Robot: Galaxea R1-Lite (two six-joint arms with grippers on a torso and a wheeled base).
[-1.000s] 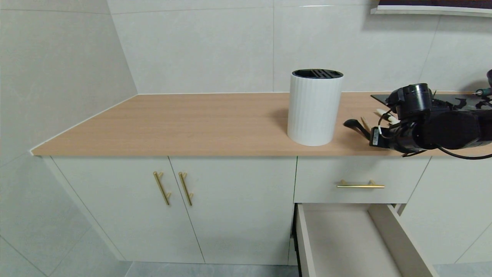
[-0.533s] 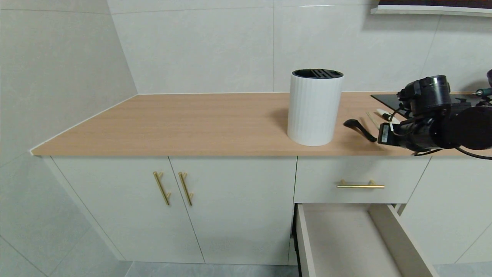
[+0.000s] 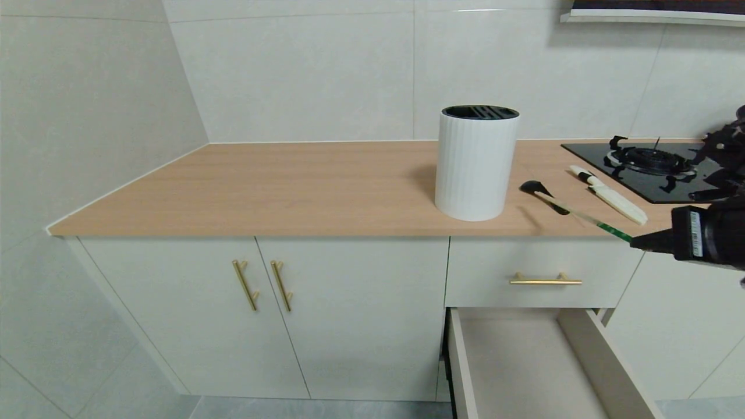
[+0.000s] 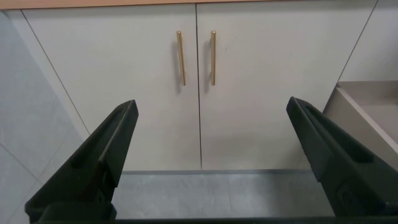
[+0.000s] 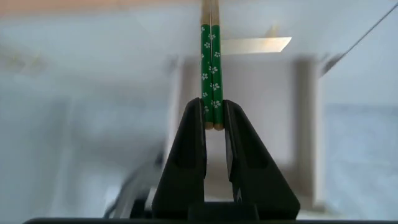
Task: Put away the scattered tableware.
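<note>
My right gripper [image 3: 638, 242] hangs past the counter's front edge at the right, shut on the green flowered ends of a pair of chopsticks [image 3: 582, 216]. Their tan shafts slant back over the counter toward a black spoon [image 3: 532, 187]. In the right wrist view the gripper [image 5: 213, 109] clamps the chopsticks [image 5: 210, 56] side by side. A white knife [image 3: 609, 195] lies on the counter by the stove. A tall white ribbed holder [image 3: 476, 164] with a black slotted top stands left of the spoon. My left gripper [image 4: 211, 158] stands open, low before the cabinet doors [image 4: 249, 87].
A black gas stove [image 3: 651, 166] sits at the counter's right end. Below the counter an open drawer [image 3: 524, 361] juts out with nothing in it, beneath a closed drawer with a gold handle [image 3: 546, 281]. The wooden counter [image 3: 302, 186] left of the holder is bare.
My right arm has drawn back to the right and toward the front, off the counter, carrying the chopsticks with it. The stove and the white knife have come into view.
</note>
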